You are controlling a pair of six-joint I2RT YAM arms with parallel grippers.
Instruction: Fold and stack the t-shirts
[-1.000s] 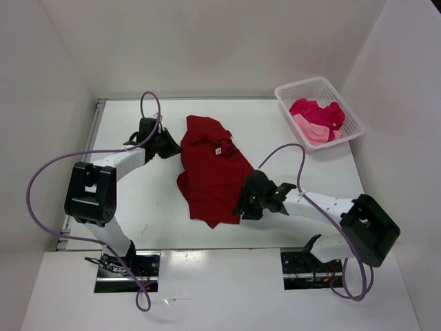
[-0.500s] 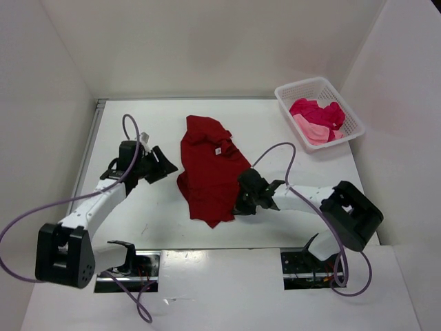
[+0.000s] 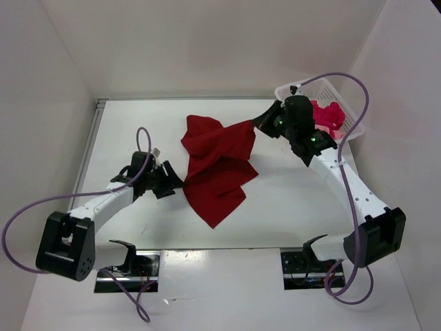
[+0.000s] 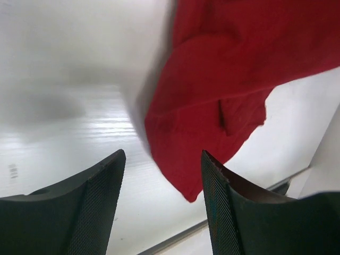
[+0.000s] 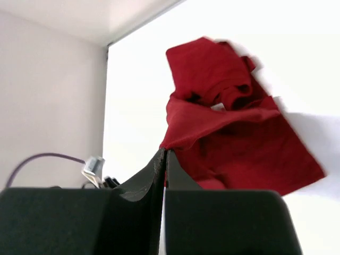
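The dark red t-shirt [image 3: 217, 165] lies crumpled in the middle of the worktop [image 3: 289, 200]. Its long axis runs from the far side toward the arms, and one corner is stretched up and out to the right. That corner is pinched in the clenched jaws of the right gripper [image 3: 256, 124], raised near the white lattice basket [image 3: 286, 93] in the far right corner, where a crimson shirt [image 3: 332, 114] shows. The left gripper [image 3: 176, 185], jaws released and empty, sits low just beside the shirt's left edge, the nearer one to its bulk. Bare worktop to the near right looks open enough for spreading it.
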